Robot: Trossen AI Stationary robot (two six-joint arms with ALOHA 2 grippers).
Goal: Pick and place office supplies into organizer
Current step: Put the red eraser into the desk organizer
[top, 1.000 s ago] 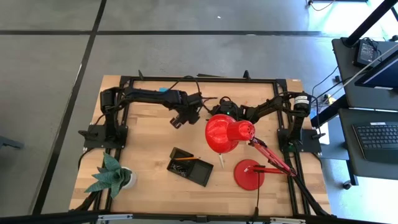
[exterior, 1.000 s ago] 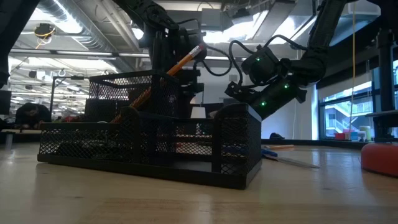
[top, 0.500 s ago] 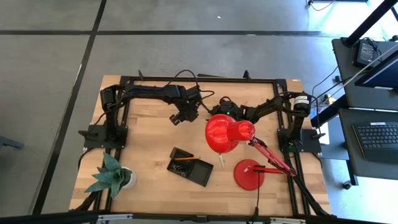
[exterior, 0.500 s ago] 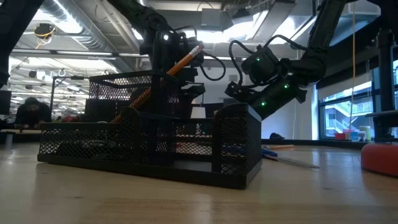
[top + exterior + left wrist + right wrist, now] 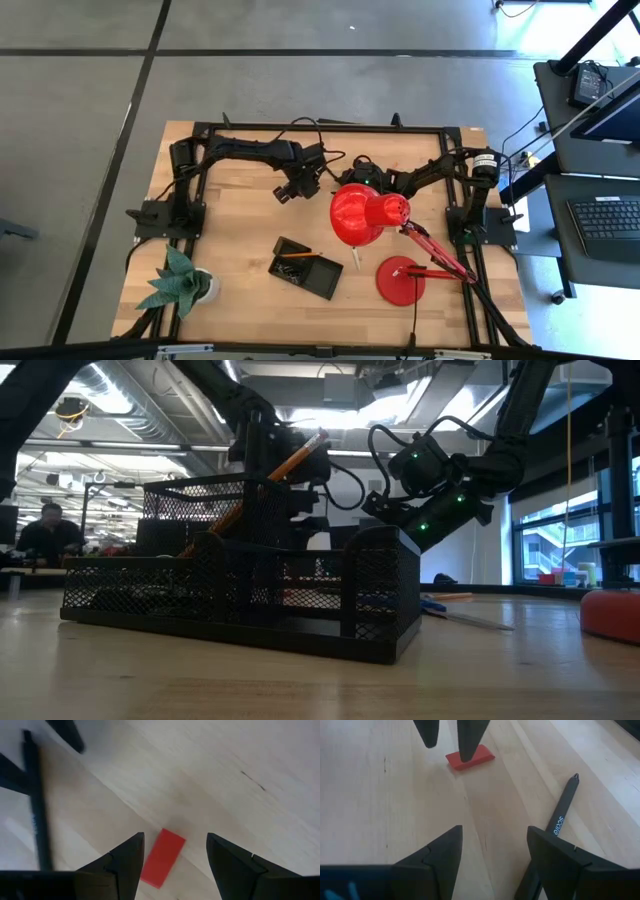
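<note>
left gripper (image 5: 175, 855) spread above red piece (image 5: 162, 856); right gripper (image 5: 495, 847) spread beside "scale" pen (image 5: 555, 827).

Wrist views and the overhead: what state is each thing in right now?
Left gripper: open, above the small flat red piece.
Right gripper: open, empty, near the black pen.
Small flat red piece: lying flat on the wood, untouched.
Thin black pen: lying on the table, loose.
Black mesh organizer: on the table, a wooden pencil in it.
Red desk lamp: standing, shade over the table.
</note>
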